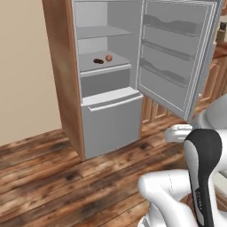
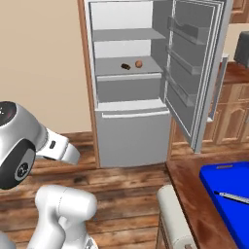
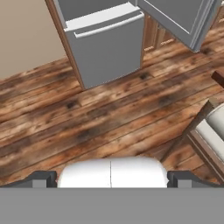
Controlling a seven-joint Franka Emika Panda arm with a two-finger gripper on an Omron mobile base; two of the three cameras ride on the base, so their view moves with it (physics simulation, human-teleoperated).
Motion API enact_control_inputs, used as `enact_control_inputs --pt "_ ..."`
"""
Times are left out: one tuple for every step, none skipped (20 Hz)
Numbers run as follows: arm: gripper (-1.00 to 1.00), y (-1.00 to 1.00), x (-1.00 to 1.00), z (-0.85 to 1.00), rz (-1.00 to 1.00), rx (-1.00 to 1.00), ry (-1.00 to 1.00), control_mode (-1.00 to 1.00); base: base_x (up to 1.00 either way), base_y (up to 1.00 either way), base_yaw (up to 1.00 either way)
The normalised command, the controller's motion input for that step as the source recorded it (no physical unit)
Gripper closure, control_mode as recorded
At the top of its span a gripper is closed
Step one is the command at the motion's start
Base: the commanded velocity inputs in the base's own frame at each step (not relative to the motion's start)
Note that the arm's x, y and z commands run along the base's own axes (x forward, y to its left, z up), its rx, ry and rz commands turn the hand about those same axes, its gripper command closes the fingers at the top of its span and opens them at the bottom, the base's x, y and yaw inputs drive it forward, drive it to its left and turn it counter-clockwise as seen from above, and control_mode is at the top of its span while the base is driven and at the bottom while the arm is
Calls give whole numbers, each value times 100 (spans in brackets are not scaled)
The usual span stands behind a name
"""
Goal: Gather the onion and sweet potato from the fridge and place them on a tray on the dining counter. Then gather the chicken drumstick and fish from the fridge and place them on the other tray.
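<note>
Fridge [image 1: 106, 88] door hangs open at my frame's top, onion [image 1: 108, 57] and sweet potato [image 1: 98, 61] just apart on its middle shelf, blue tray [image 2: 228, 194] lower right in the right base view, my gripper [image 3: 111, 178] released over bare floorboards.

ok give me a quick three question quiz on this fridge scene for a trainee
1. True or false: the fridge door stands open.
2. Which lies further left on the shelf in the left base view: A the onion, B the sweet potato?
3. Fill in: the blue tray sits on the ______ counter.

Key: 1 true. 2 B. 3 dining. In the hand view the tool is open and holds nothing.
</note>
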Motion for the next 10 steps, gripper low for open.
enact_control_inputs --pt "-100 0 0 0 0 0 0 100 57 0 13" --pt "-100 0 0 0 0 0 0 100 60 0 13" --pt "-100 0 0 0 0 0 0 100 64 0 12" --pt "-100 0 0 0 0 0 0 100 63 0 12" --pt "-100 0 0 0 0 0 0 100 61 0 10" --pt "-100 0 0 0 0 0 0 100 66 0 9" --pt "-100 0 0 0 0 0 0 100 66 -4 9" --pt "-100 0 0 0 0 0 0 100 65 -7 9" --pt "-100 0 0 0 0 0 0 100 66 -12 9" --pt "-100 0 0 0 0 0 0 100 61 -17 9"
